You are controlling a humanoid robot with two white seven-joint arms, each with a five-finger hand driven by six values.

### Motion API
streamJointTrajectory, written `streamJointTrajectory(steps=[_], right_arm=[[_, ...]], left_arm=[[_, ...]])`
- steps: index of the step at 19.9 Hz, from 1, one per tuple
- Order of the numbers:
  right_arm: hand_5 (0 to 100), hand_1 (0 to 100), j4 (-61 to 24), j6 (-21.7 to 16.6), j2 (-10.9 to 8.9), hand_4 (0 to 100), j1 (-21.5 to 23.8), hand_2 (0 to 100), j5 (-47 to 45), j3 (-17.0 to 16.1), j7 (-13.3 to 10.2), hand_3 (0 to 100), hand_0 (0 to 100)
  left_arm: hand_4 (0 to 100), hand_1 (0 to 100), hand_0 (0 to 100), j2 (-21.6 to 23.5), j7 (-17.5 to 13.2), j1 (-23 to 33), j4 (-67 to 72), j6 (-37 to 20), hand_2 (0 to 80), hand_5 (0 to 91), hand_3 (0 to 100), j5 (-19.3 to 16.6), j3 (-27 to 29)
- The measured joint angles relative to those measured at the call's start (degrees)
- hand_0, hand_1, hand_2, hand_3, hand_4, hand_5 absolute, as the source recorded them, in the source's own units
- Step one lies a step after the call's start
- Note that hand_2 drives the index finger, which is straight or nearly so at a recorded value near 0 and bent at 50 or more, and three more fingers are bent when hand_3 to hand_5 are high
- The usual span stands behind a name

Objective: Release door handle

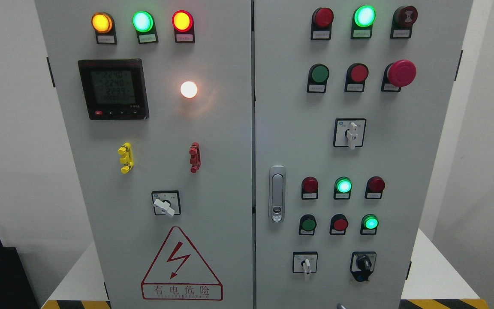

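Grey cabinet [230, 171] stands on white platform [435, 274], hazard-striped front edge [440, 304].

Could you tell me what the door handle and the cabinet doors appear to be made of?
The door handle looks like metal with a silvery, chrome-like sheen that catches highlights. The cabinet doors look like sheet metal with a matte light-grey painted coat: flat and evenly coloured, with only soft reflections.

Door handle on the right cabinet door

A silver, elongated door handle [277, 194] is mounted upright at the left edge of the right-hand grey door, just beside the seam between the two doors. It is seen lying flat in its rounded metal housing, with a small lock cylinder set near its lower end. Nothing is touching it.
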Motion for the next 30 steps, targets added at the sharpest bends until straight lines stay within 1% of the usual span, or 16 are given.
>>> streamJointTrajectory(steps=[1, 2, 3, 4, 5, 6, 7, 8, 10, 11, 12, 14, 19, 24, 27, 30], right_arm=[[35, 15, 0.1, -1.2, 0.0, 49, -0.4, 16, 3.8, 0.0, -1.9, 59, 40], [35, 17, 0.2, -2.1, 0.01, 49, -0.8, 9, 7.3, 0.0, -3.6, 59, 40], [38, 20, 0.3, -2.5, 0.04, 48, -1.2, 0, 11.0, 0.0, -5.5, 59, 42], [46, 24, 0.4, -3.0, 0.07, 50, -1.6, 0, 14.9, 0.0, -7.2, 58, 43], [49, 26, 0.5, -3.1, 0.09, 52, -2.0, 0, 18.9, 0.0, -8.7, 59, 43], [58, 30, 0.5, -3.2, 0.12, 59, -2.4, 0, 23.0, 0.1, -9.7, 67, 41], [63, 32, 0.6, -3.3, 0.16, 64, -2.9, 0, 27.6, 0.1, -11.2, 73, 38], [72, 35, 0.8, -3.4, 0.18, 72, -3.5, 0, 31.8, 0.1, -12.5, 79, 36], [81, 36, 1.3, -3.4, 0.27, 82, -5.5, 0, 38.9, 0.3, -14.4, 87, 35], [92, 36, 1.7, -3.0, 0.31, 93, -6.8, 0, 41.9, 0.4, -15.0, 97, 35], [95, 35, 2.1, -2.7, 0.36, 100, -8.1, 0, 44.6, 0.5, -15.5, 100, 35], [98, 34, 3.2, -1.1, 0.44, 100, -10.9, 0, 49.4, 0.6, -15.8, 100, 37], [99, 34, 6.4, 2.1, 0.62, 100, -17.2, 0, 59.4, 1.0, -16.2, 100, 36], [99, 33, 9.6, 2.7, 0.85, 100, -21.7, 0, 65.0, 1.5, -12.5, 100, 35], [99, 30, 11.2, 2.8, 0.97, 100, -23.7, 0, 66.9, 1.9, -10.3, 100, 33], [99, 29, 12.7, 2.9, 1.06, 100, -25.3, 0, 68.2, 2.1, -8.6, 100, 34]], left_arm=[[0, 39, 12, 0.0, 0.0, 0.0, 0.0, 0.0, 0.0, 0.0, 0, 0.0, 0.0], [0, 39, 12, 0.0, 0.0, 0.0, 0.0, 0.0, 0.0, 0.0, 0, 0.0, 0.0], [0, 39, 12, 0.0, 0.0, 0.0, 0.0, 0.0, 0.0, 0.0, 0, 0.0, 0.0], [0, 39, 12, 0.0, 0.0, 0.0, 0.0, 0.0, 0.0, 0.0, 0, 0.0, 0.0], [0, 39, 12, 0.0, 0.0, 0.0, 0.0, 0.0, 0.0, 0.0, 0, 0.0, 0.0], [0, 39, 12, 0.0, 0.0, 0.0, 0.0, 0.0, 0.0, 0.0, 0, 0.0, 0.0], [0, 39, 12, 0.0, 0.0, 0.0, 0.0, 0.0, 0.0, 0.0, 0, 0.0, 0.0], [0, 39, 12, 0.0, 0.0, 0.0, 0.0, 0.0, 0.0, 0.0, 0, 0.0, 0.0], [0, 39, 12, 0.0, 0.0, 0.0, 0.0, 0.0, 0.0, 0.0, 0, 0.0, 0.0], [0, 39, 12, 0.0, 0.0, 0.0, 0.0, 0.0, 0.0, 0.0, 0, 0.0, 0.0], [0, 39, 12, 0.0, 0.0, 0.0, 0.0, 0.0, 0.0, 0.0, 0, 0.0, 0.0], [0, 39, 12, 0.0, 0.0, 0.0, 0.0, 0.0, 0.0, 0.0, 0, 0.0, 0.0], [0, 39, 12, 0.0, 0.0, 0.0, 0.0, 0.0, 0.0, 0.0, 0, 0.0, 0.0], [0, 39, 12, 0.0, 0.0, 0.0, 0.0, 0.0, 0.0, 0.0, 0, 0.0, 0.0], [0, 39, 12, 0.0, 0.0, 0.0, 0.0, 0.0, 0.0, 0.0, 0, 0.0, 0.0], [0, 39, 12, 0.0, 0.0, 0.0, 0.0, 0.0, 0.0, 0.0, 0, 0.0, 0.0]])
